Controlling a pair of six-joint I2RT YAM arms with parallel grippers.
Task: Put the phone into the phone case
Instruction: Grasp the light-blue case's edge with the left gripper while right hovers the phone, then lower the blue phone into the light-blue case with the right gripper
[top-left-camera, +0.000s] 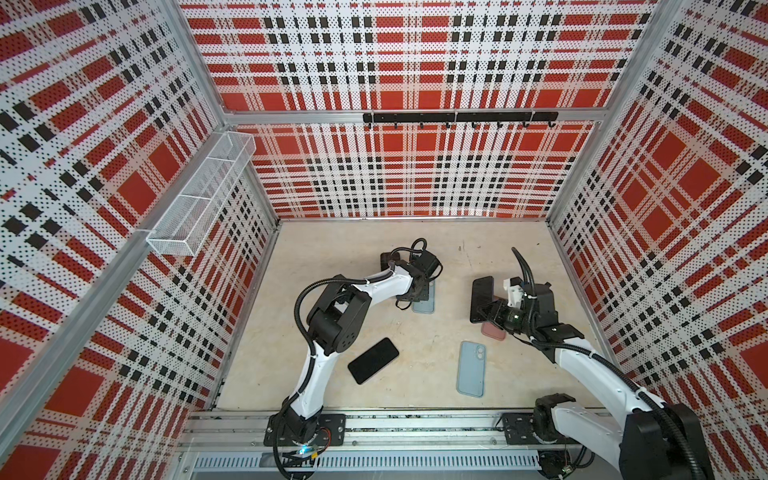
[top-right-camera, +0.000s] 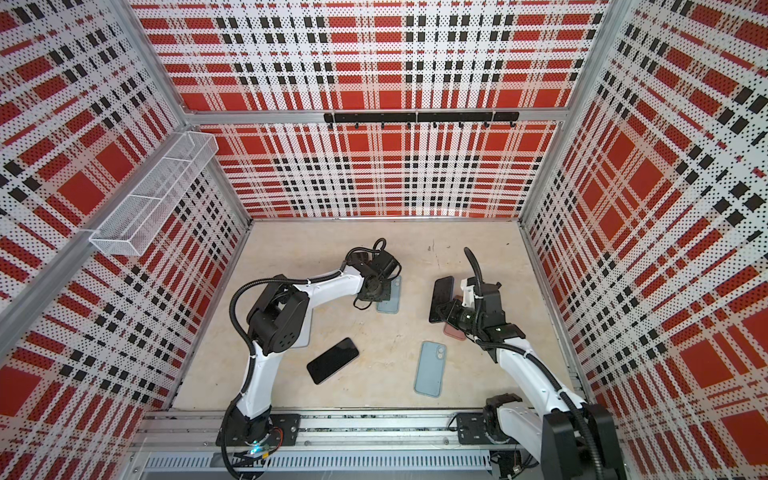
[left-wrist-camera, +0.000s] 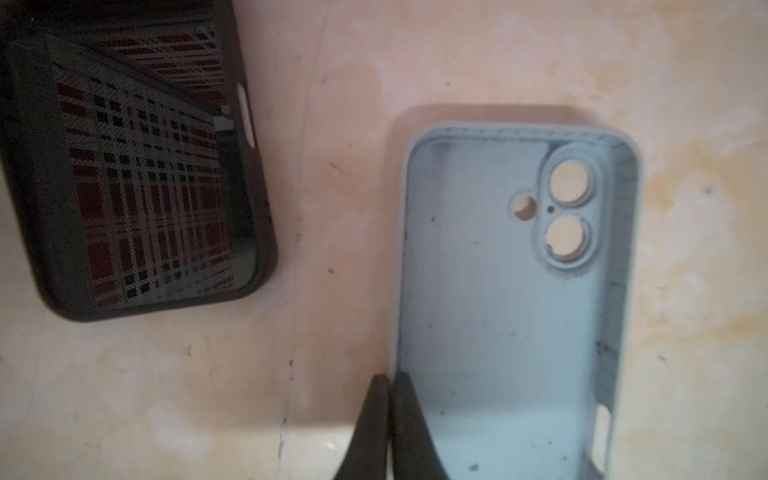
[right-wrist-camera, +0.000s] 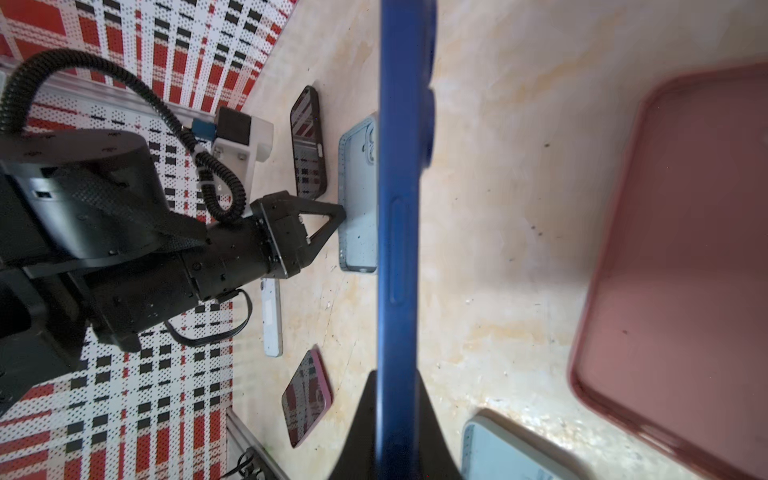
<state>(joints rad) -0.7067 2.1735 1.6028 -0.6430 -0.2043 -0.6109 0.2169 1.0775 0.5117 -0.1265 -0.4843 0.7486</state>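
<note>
right claw (right-wrist-camera: 395, 376) clamped on blue phone (right-wrist-camera: 401, 166), held on edge above desk (top-left-camera: 332, 249). left claw (left-wrist-camera: 390, 378) pinched shut on wall of empty pale blue case (left-wrist-camera: 498, 311). insertion not yet begun.

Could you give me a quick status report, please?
Left end effector shut on light blue case wall. Right end effector shut on blue phone, on edge. Phone not cased; nothing between.
</note>
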